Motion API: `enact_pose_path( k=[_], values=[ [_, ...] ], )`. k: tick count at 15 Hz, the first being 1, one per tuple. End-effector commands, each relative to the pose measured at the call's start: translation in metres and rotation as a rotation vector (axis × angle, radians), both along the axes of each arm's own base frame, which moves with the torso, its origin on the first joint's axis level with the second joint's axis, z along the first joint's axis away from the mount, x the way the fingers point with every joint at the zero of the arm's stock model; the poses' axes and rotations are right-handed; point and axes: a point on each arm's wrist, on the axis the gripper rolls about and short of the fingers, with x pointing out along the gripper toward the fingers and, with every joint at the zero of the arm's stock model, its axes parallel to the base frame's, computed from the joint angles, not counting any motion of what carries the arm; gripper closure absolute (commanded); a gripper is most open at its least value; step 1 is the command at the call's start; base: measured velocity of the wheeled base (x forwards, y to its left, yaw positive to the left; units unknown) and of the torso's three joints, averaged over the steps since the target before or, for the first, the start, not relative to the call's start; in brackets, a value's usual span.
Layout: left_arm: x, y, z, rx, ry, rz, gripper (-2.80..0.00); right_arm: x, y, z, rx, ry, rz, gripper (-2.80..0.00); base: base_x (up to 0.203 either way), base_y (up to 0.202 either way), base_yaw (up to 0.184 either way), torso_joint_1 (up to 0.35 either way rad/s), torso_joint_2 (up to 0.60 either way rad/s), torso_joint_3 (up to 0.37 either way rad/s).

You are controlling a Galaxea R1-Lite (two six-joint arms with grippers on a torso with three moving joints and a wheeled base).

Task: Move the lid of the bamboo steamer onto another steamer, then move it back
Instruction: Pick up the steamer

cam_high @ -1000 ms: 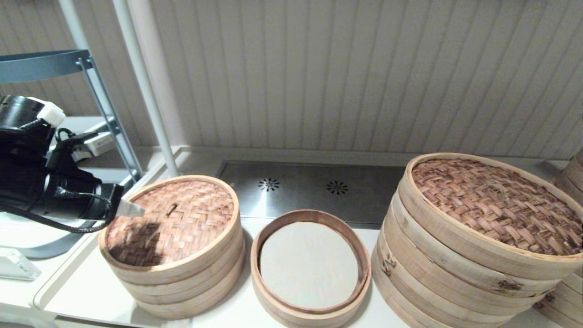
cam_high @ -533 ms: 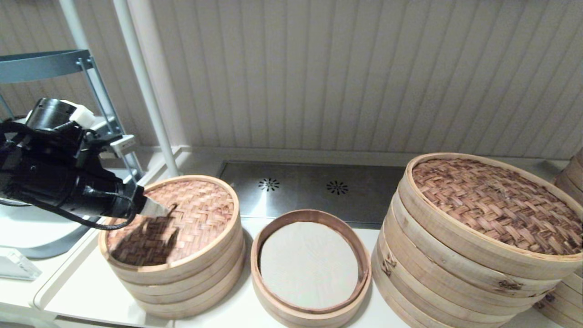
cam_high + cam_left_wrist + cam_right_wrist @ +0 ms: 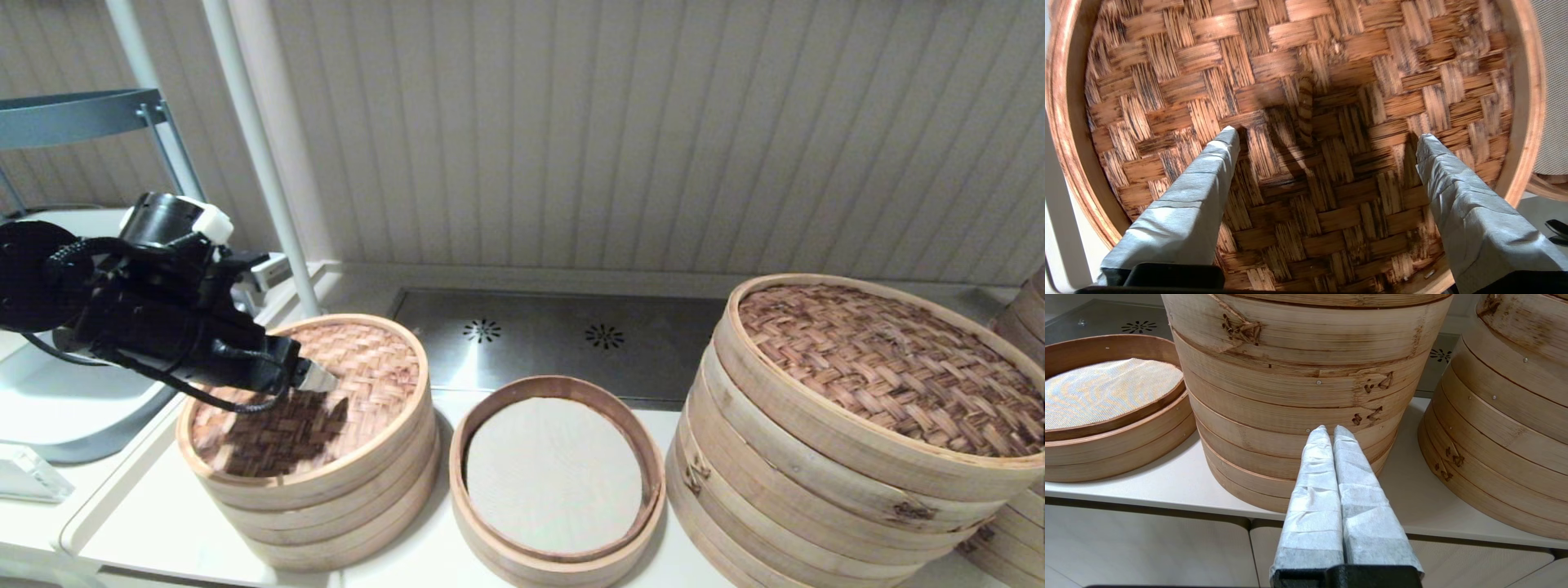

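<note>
- Since a second ago the left gripper has swung in over the bamboo steamer lid; fingers spread either side of its centre loop
- One lid on the three-ring steamer stack; one open low basket beside it; two large stacks, a lid on the nearer too
- Right gripper pressed together, low before the nearer large stack

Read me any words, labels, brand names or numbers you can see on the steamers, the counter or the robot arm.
None: no readable text in any view.
The bamboo steamer lid, the open small steamer, the large steamer stacks and the left gripper carry no lettering.
The metal panel shows only punched starburst holes.
</note>
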Motion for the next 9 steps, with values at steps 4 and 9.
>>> enact_pose_path(
  k=[4, 9],
  values=[
    [0.0046, -0.001, -0.0048, 0.003, 0.008, -0.001, -2.8, 0.0001, 0.0, -0.0004, -0.001, 0.001, 0.0, 0.0, 0.0, 0.0, 0.0, 0.0, 0.0, 0.0],
    [0.0078, -0.0017, -0.0085, -0.002, 0.017, 0.001, -2.8, 0.0001, 0.0, 0.0, -0.001, 0.001, 0.0, 0.0, 0.0, 0.0, 0.0, 0.0, 0.0, 0.0]
  ],
)
